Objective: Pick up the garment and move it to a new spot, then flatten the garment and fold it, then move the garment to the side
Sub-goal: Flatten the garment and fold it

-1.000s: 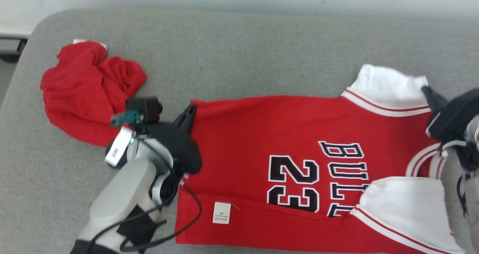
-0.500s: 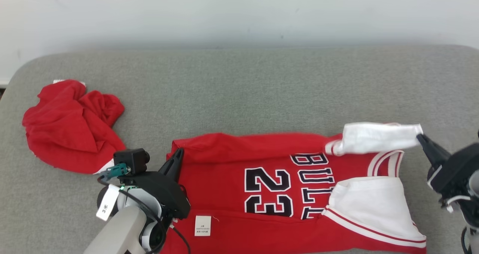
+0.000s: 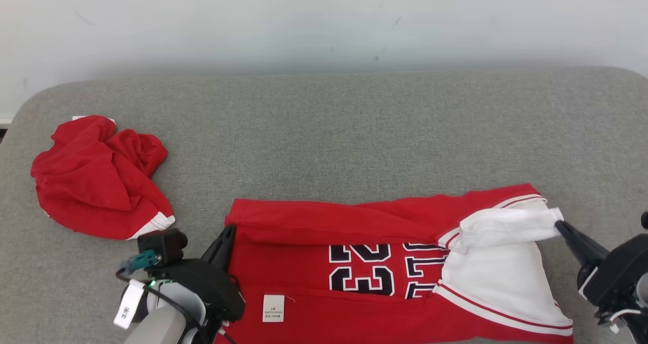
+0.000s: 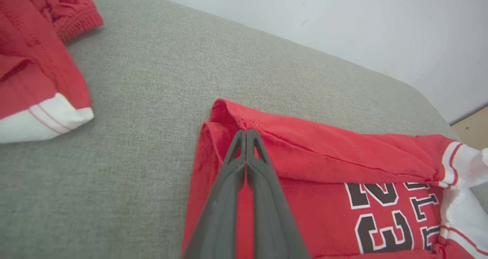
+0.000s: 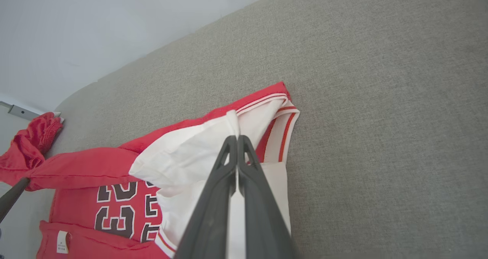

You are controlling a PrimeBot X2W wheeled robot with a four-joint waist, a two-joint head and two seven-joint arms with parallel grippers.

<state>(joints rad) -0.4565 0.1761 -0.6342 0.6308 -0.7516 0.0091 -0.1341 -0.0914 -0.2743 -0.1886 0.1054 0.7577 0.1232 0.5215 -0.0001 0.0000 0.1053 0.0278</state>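
Note:
The garment (image 3: 385, 227) is a red jersey with white sleeves and a black "23". It lies across the grey surface (image 3: 329, 131), its far long edge doubled toward me over the top of the lettering. My left gripper (image 3: 230, 228) is shut on the red hem corner at the garment's left end. The left wrist view shows its tips (image 4: 246, 131) pinching the folded red edge (image 4: 324, 152). My right gripper (image 3: 558, 225) is shut on the white sleeve at the right end. Its closed tips (image 5: 236, 137) hold the white cloth (image 5: 183, 156), which is slightly lifted.
A second crumpled red garment (image 3: 96, 182) with white trim lies at the far left, also seen as the red heap (image 4: 26, 72) in the left wrist view. Bare grey surface stretches behind and to the right of the jersey. A white wall (image 3: 324, 20) stands behind.
The camera has shifted. Both grippers have drawn the garment's far edge toward me, so the red fold now covers the upper half of the number and letters.

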